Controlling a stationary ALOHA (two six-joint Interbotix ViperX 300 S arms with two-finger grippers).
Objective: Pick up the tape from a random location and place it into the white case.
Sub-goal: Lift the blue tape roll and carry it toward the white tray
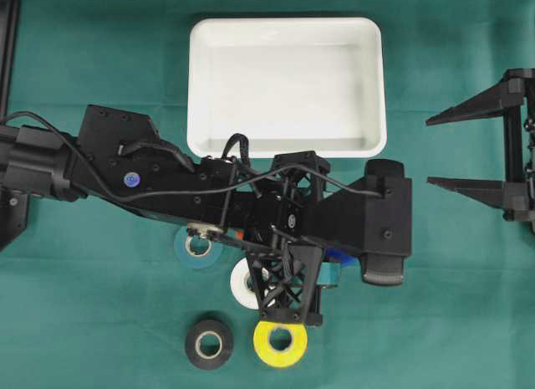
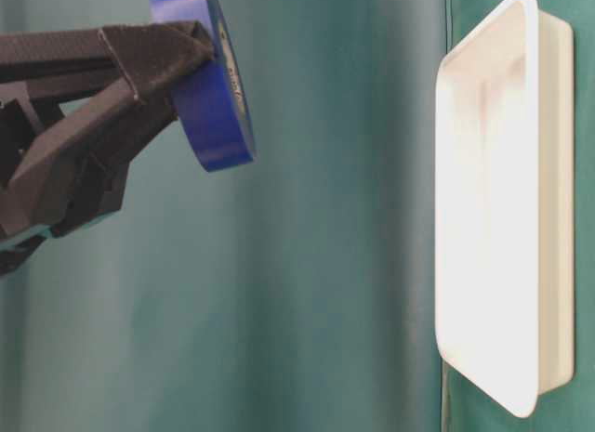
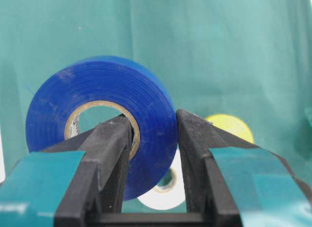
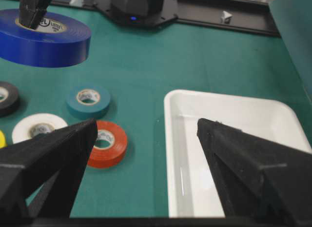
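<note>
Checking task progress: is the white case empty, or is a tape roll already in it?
Empty. The white case shows only its bare floor, and the blue tape is held in the left gripper fingers.

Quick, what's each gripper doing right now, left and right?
Left gripper: shut on the blue tape roll, one finger through its core.
Right gripper: open, holding nothing.

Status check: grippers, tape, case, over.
Left gripper shut on blue tape, held off the cloth. Right gripper open, holding nothing. Case holds nothing, tape not in it. Nothing in the way.
</note>
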